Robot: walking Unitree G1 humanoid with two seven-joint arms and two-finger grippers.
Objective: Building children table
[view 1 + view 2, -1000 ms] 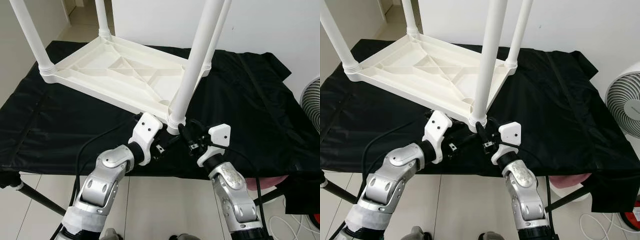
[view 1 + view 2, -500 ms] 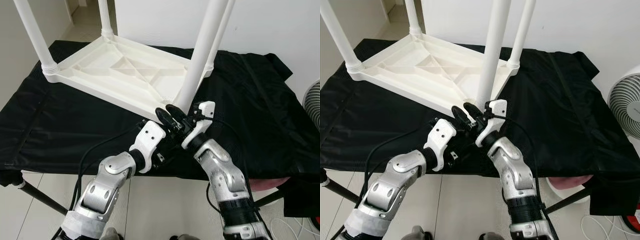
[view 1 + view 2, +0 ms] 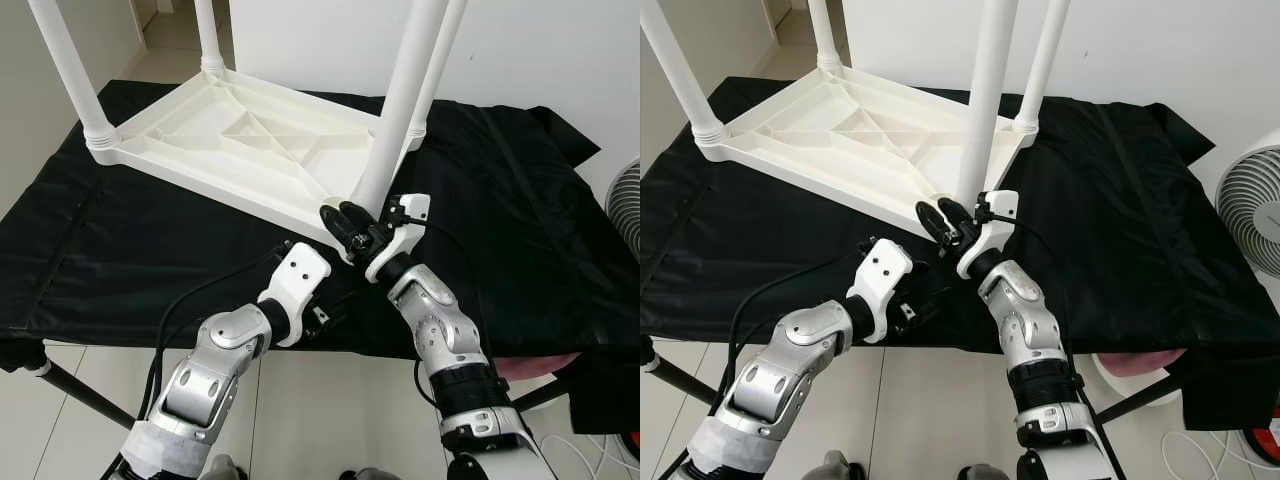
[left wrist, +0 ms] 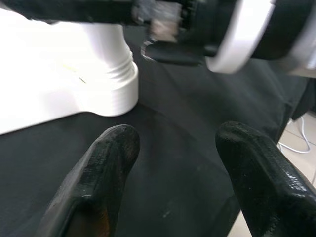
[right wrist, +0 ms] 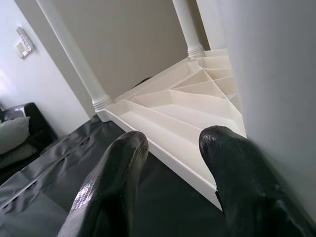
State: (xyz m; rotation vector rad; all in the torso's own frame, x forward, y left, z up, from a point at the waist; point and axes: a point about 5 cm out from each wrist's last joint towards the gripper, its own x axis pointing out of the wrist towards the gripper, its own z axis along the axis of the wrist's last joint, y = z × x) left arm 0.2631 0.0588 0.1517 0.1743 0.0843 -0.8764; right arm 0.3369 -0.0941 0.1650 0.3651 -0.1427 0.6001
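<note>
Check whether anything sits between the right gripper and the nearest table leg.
Nothing visible does. The right gripper is open beside the base of the near table leg, with the upturned white table's edge beneath. The left gripper waits lower, off to the side.

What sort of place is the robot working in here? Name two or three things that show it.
Probably a room in a home used as a work area: a black cloth-covered table holds an upturned white children's table, with a fan and a tiled floor beside it.

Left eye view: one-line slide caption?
Right gripper open beside the nearest leg of the upturned white table; left gripper below.
</note>
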